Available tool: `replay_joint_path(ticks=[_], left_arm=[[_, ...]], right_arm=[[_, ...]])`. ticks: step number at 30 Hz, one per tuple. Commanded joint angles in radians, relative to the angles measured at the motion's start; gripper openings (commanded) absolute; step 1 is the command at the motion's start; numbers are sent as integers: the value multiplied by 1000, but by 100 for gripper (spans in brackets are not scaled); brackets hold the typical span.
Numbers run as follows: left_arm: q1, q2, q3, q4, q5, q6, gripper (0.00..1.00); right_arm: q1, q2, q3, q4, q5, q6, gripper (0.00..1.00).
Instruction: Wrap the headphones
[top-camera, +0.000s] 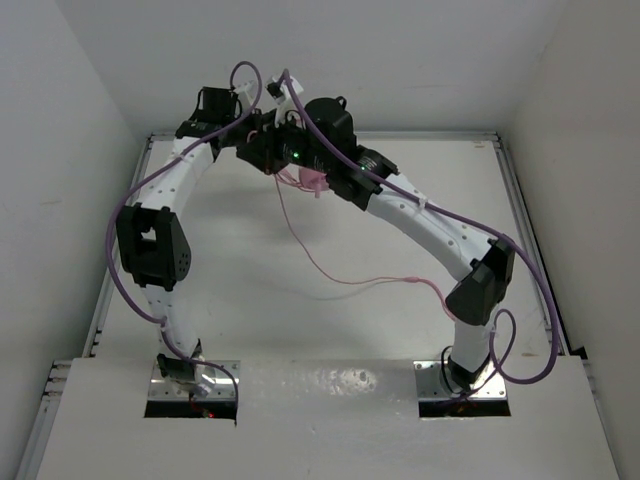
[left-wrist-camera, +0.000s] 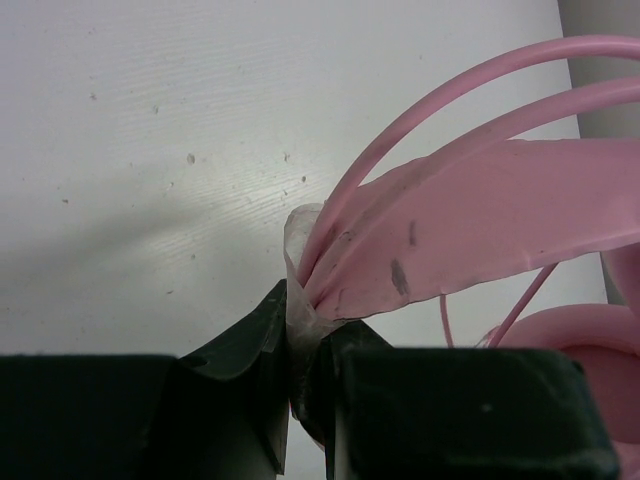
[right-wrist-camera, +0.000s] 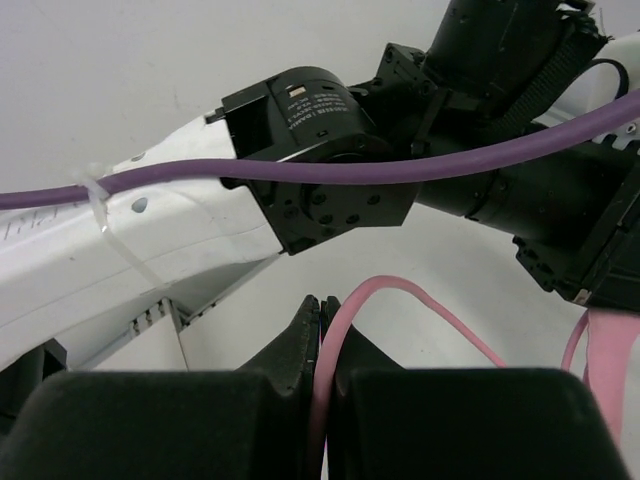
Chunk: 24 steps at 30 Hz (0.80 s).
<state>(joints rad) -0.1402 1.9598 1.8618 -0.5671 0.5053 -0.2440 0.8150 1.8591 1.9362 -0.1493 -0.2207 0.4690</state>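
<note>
The pink headphones (top-camera: 312, 181) hang above the table's far middle, mostly hidden behind both wrists. In the left wrist view my left gripper (left-wrist-camera: 305, 330) is shut on the end of the pink headband (left-wrist-camera: 470, 235), with the band's two pink frame rods arching over it and an earcup (left-wrist-camera: 590, 335) at the right. My right gripper (right-wrist-camera: 322, 305) is shut on the pink cord (right-wrist-camera: 400, 295), which loops out to the right. In the top view both grippers, left (top-camera: 262, 138) and right (top-camera: 290, 165), meet at the headphones, and the loose cord (top-camera: 330, 275) trails down across the table.
The white table (top-camera: 330, 330) is boxed in by white walls and a raised rim (top-camera: 520, 210). Purple arm cables (top-camera: 520, 260) loop beside each arm. The left arm's wrist (right-wrist-camera: 330, 150) and a purple cable (right-wrist-camera: 400, 170) fill the right wrist view close ahead.
</note>
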Motion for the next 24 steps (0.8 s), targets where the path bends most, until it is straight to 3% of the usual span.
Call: replay_joint_path(ticks=[1,10,18,24], left_arm=[[4,-32,25,67,23,-18,0],[4,-4,5,85,72,-26,0],[-2,-84,-130,52,-135,239,0],[-2,-85,-47,-88,-176,484,0]], right_arm=[[1,-17,58,88,23,17,0],[1,6,78,185,24,51,0],[-75,-84,135,106,191,-95,0],[-220,-124,136,-36,220,-139,0]])
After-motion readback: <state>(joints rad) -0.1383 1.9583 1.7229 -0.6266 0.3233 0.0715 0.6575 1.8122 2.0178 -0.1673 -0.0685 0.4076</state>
